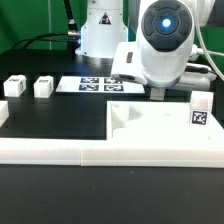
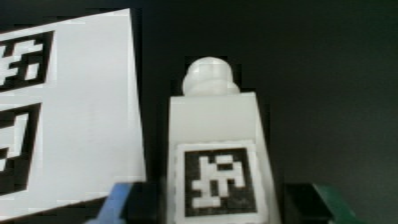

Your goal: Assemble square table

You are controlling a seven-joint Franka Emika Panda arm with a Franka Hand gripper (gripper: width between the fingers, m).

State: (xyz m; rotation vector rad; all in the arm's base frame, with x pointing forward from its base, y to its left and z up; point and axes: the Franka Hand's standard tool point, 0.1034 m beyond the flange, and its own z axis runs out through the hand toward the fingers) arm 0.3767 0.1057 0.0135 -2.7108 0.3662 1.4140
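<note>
White plastic block leg (image 2: 217,140) with a black-and-white tag sat on the black desk (image 2: 338,80), just beside the flat white marker board (image 2: 71,110) and between the gripper fingers (image 2: 125,203). I could not tell whether they clamped it or only flanked it. The big white raised-rim square tabletop (image 1: 150,128) lay nearby, beside the long white rail (image 1: 100,155)

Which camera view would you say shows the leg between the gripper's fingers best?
The wrist view: the leg stands in the middle of the frame, its tag and rounded peg plain, flanked by the gripper. In the exterior view the arm hides that spot.
</note>
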